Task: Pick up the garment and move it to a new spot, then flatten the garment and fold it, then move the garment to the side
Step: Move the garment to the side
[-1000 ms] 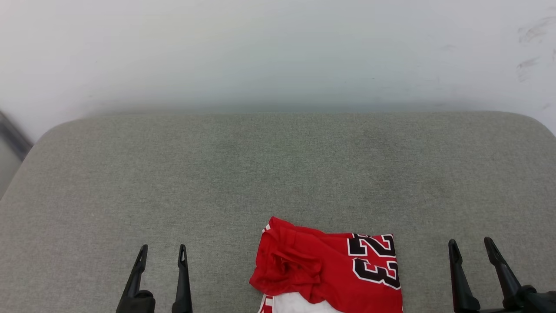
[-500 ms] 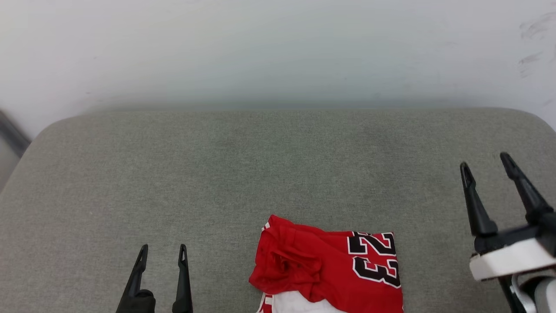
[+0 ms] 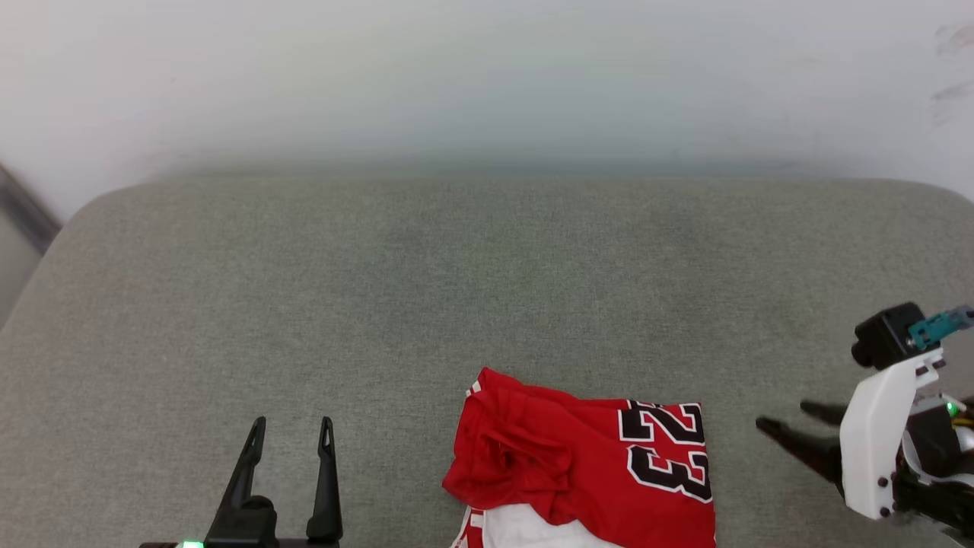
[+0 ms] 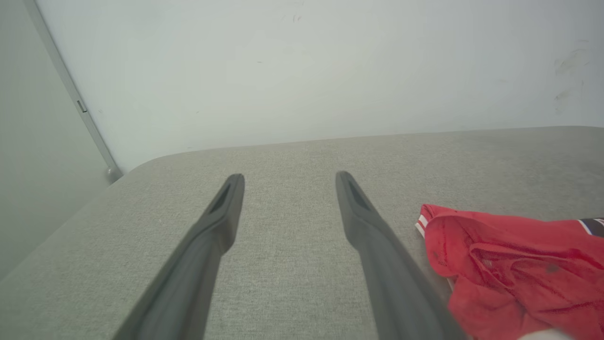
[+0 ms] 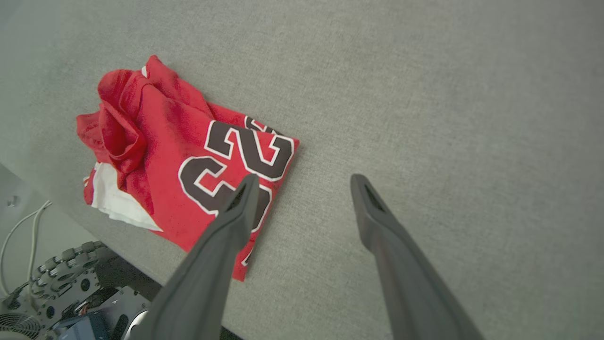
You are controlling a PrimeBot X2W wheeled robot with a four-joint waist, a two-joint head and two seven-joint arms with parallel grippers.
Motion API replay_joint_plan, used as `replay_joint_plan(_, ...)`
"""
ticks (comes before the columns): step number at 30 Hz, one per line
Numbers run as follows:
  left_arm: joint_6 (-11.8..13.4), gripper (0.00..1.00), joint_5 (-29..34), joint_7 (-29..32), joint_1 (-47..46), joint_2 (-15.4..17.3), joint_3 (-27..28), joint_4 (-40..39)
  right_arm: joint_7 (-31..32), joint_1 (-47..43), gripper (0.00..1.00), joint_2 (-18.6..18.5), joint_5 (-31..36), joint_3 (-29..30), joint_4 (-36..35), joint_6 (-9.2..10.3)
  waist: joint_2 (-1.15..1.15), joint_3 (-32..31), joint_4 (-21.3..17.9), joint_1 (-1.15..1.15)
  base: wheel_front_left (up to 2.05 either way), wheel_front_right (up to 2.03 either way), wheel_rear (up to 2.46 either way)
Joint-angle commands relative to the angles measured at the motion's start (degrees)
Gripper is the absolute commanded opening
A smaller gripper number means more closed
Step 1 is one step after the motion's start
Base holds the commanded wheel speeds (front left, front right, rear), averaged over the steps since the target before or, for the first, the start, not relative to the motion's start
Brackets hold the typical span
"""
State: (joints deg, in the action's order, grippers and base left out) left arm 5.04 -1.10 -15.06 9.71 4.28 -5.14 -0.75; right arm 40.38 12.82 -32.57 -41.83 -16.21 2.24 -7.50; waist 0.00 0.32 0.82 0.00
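Red garment [image 3: 586,464] lay crumpled on grey fabric surface [image 3: 487,289], to right of L gripper [image 3: 293,420] and just left of R gripper [image 3: 782,415], touching neither. Both grippers: jaws wide apart, nothing held.

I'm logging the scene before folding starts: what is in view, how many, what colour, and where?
garment: one, red with black "23" and a white part, bunched at the cushion's near edge.
cushion: one, grey fabric, under the garment.
wall: one, white, behind the cushion.
strip: one, grey, on the wall at far left.
cable: one or two, white, below the cushion's near edge.
left gripper: one, dark fingers, open, left of the garment.
right gripper: one, dark fingers, open, right of the garment, pointing toward it.
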Motion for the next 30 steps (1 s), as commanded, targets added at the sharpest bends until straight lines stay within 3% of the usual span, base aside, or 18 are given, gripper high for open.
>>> replay_joint_plan(1,-0.12,1.00,0.34,-0.14,-0.99,-0.20,0.06,-0.02,2.26,-1.00,1.00,-0.72,-2.80,-0.29,0.50,0.04,0.00,0.57,0.21,0.00,0.00,0.00,0.00)
replay_joint_plan(3,-0.29,1.00,0.37,-0.14,-1.56,-0.23,0.05,-0.15,5.31,-1.26,1.00,-1.68,-7.19,-0.53,0.95,0.03,0.00,1.48,0.49,0.00,0.00,0.00,0.00)
replay_joint_plan(7,-0.58,1.00,0.49,-0.14,-3.05,-0.25,-0.14,-0.24,8.52,-2.18,1.00,-0.22,-14.71,-0.31,3.28,0.03,0.00,3.24,1.20,0.00,0.00,0.00,0.00)
replay_joint_plan(12,-0.98,1.00,0.48,-0.14,-4.82,-0.29,-0.38,-0.58,8.43,-1.18,1.00,2.02,-18.17,-2.17,5.12,0.03,0.00,5.76,2.25,0.00,0.00,0.00,0.00)
replay_joint_plan(24,-1.06,1.00,0.72,-0.14,-8.58,-0.45,-0.90,-0.48,2.97,2.18,1.00,7.26,-16.80,-12.76,15.41,0.07,0.00,11.01,4.56,0.00,0.00,0.00,0.00)
replay_joint_plan(29,-0.89,1.00,0.63,-0.14,-9.09,-0.56,-0.87,-0.42,-1.51,3.11,1.00,7.37,-14.21,-16.89,20.83,0.42,0.00,11.68,4.82,0.00,0.00,0.00,0.00)
replay_joint_plan(30,-0.85,1.00,0.58,-0.14,-9.13,-0.58,-0.87,-0.37,-2.32,3.46,0.45,7.45,-13.99,-17.63,21.73,0.45,0.00,11.71,4.82,0.00,0.00,0.00,0.00)
